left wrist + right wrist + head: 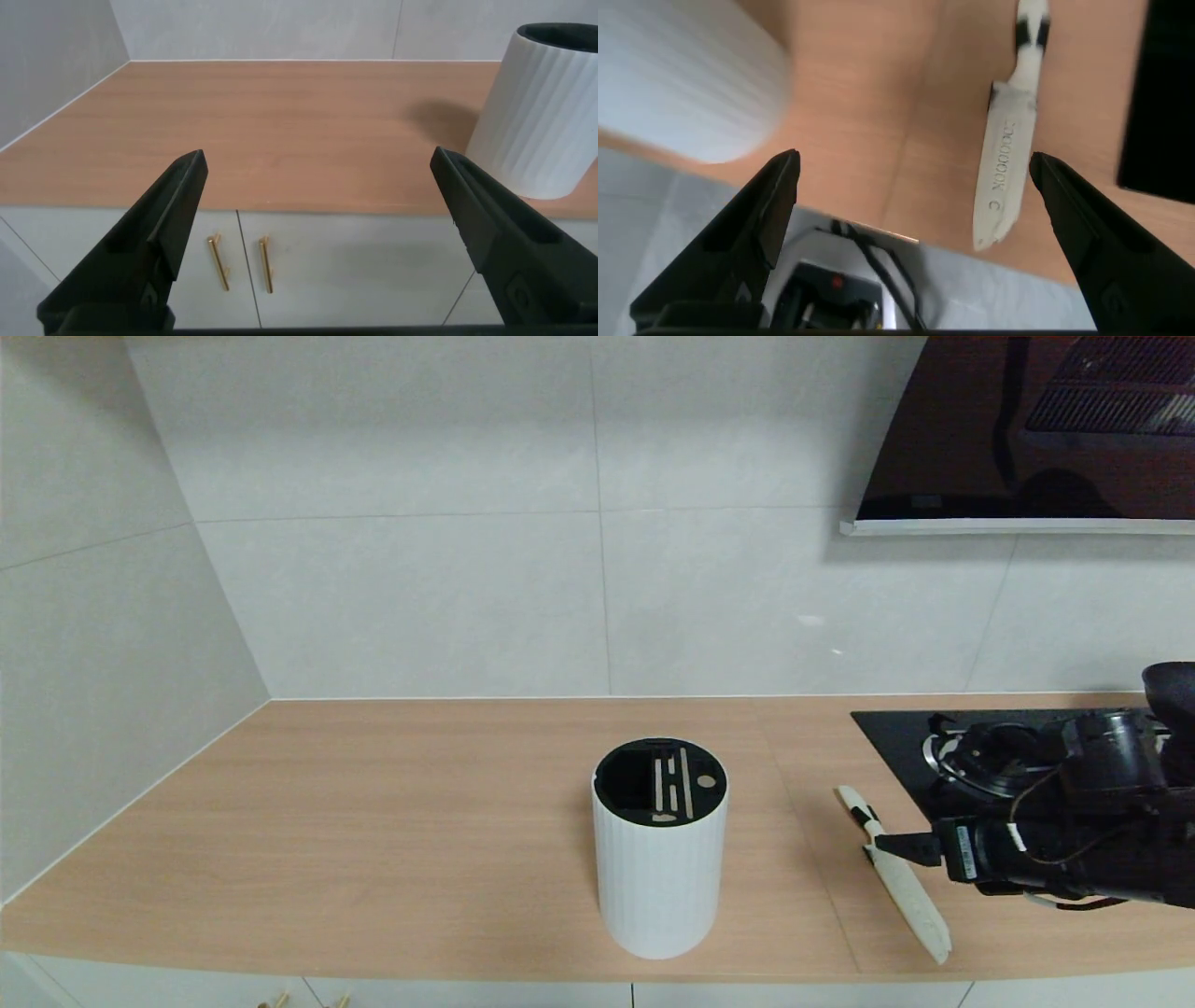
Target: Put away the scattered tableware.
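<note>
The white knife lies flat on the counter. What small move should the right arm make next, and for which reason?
Probably lower the right gripper onto the knife and close on it. The gripper is open and holds nothing, the knife lies flat between the slotted holder and the stove, and the holder's slots look free.

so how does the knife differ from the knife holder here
The knife lies flat on the counter; the knife holder stands upright. The knife is long and thin; the knife holder is a wide ribbed cylinder. The knife has black bands on its handle; the knife holder has a black slotted top. Both are mainly white.
</note>
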Controlling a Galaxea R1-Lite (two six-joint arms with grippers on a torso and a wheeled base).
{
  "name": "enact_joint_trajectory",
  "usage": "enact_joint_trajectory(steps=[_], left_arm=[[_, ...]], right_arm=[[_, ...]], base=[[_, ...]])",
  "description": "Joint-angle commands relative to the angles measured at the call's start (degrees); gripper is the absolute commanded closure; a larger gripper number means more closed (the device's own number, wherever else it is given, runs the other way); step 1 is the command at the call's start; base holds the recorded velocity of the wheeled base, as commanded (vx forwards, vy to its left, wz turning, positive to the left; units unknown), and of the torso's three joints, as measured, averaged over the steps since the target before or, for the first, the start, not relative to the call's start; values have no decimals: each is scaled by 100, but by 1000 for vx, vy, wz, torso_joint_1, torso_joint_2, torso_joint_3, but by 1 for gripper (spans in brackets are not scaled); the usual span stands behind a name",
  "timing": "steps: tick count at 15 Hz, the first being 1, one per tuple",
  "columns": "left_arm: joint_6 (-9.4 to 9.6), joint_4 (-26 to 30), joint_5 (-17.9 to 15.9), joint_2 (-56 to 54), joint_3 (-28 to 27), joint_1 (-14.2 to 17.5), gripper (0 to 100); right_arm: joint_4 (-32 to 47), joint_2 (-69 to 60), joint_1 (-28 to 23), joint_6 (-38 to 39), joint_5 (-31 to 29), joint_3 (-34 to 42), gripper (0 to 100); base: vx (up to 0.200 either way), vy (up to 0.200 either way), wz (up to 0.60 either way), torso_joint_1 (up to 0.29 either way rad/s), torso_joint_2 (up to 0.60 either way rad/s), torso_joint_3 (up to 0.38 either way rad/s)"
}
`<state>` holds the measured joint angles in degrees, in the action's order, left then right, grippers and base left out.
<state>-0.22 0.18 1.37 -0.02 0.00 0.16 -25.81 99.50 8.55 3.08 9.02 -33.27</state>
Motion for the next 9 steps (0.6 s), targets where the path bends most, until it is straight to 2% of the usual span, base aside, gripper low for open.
enact_joint_trajectory(steps=[1,7,9], left_arm=[[4,-1,4,2,0,2,0],[4,-1,4,2,0,2,0],[-4,-1,4,2,0,2,0]], right_arm=[[-627,1520,16,-1,-366,-22,0],[-2798,3172,7,-1,-928,-92,0],[-2939,3339,-2,17,-990,-242,0]], base=[[0,0,0,0,0,0],[0,0,0,0,0,0],[0,0,0,0,0,0]])
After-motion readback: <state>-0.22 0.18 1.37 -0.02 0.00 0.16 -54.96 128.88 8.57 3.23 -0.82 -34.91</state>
